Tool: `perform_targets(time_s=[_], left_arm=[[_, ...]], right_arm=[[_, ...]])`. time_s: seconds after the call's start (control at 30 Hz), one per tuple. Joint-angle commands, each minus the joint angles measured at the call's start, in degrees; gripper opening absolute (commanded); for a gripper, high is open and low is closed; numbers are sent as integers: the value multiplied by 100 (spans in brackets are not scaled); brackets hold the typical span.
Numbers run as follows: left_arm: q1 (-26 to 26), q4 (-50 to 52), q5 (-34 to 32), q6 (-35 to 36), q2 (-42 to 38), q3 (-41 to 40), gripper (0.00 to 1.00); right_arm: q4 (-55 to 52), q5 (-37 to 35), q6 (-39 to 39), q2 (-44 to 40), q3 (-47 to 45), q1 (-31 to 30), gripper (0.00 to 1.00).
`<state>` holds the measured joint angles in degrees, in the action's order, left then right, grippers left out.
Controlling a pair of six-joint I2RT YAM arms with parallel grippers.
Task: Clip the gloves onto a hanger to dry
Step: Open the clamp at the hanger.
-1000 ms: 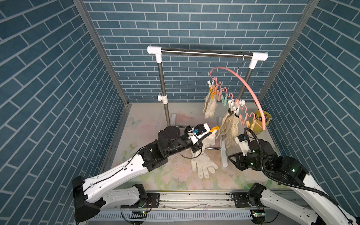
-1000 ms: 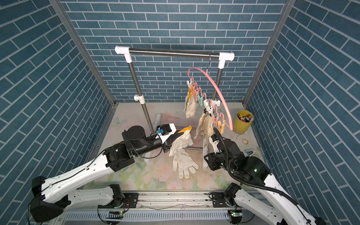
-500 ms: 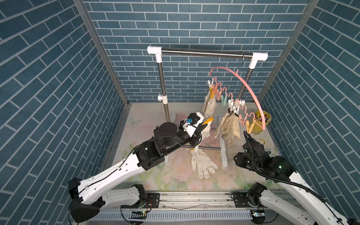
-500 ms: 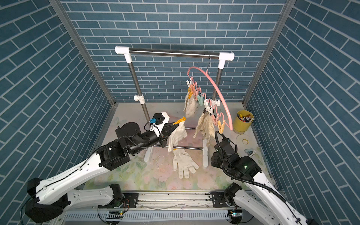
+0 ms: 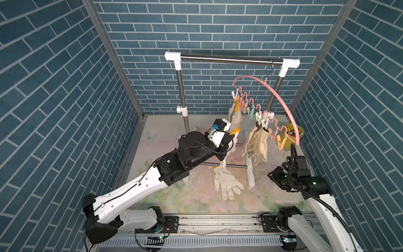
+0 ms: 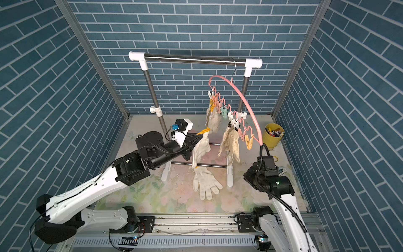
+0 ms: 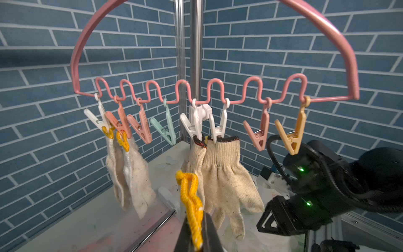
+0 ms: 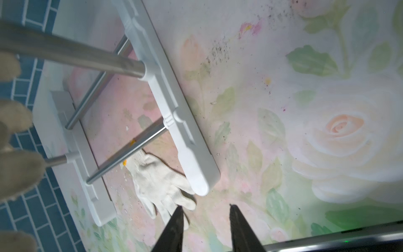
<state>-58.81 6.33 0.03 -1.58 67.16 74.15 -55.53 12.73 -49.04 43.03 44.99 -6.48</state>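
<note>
Our left gripper (image 7: pixel 197 229) is clamped shut on 1 glove (image 6: pixel 201 148) by its yellow cuff, cuff-up just below the hanger (image 7: pixel 340 35), ready for a free clip (image 7: pixel 168 128). Our right gripper (image 8: pixel 205 209), partly open and empty, hangs below the hanger's near end. 1 loose glove (image 6: pixel 205 181) lies beneath.

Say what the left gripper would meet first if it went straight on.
Likely the two cream gloves clipped midway along the hanger; in the left wrist view they hang just past the left gripper, shut on another glove by its yellow cuff. Depth is hard to judge.
</note>
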Motion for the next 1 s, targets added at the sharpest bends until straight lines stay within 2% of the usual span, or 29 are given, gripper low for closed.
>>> perform_targets(time_s=[0.0, 0.2, 0.37, 0.63, 0.83, 0.97], left_arm=[[-7, -110, 475, 236, -247, -139, 0], [0, 344, -165, 81, -29, 107, 0], [-2, 322, -296, -47, 171, 243, 0], [-7, 690, -50, -173, 531, 828, 0], [-1, 950, 3, -183, 529, 1040, 0], [-1, 1247, 246, 23, 544, 1284, 0]], right_arm=[[380, 616, 586, 437, 728, 513, 35], [120, 881, 1838, 1181, 2014, 574, 33], [-51, 1207, 2479, 1174, 2245, 351, 29], [-453, 191, 2750, 1430, 2509, -1430, 24], [-669, -239, 2768, 1603, 2690, -2251, 22], [-689, -325, 2768, 1669, 2754, -2589, 23]])
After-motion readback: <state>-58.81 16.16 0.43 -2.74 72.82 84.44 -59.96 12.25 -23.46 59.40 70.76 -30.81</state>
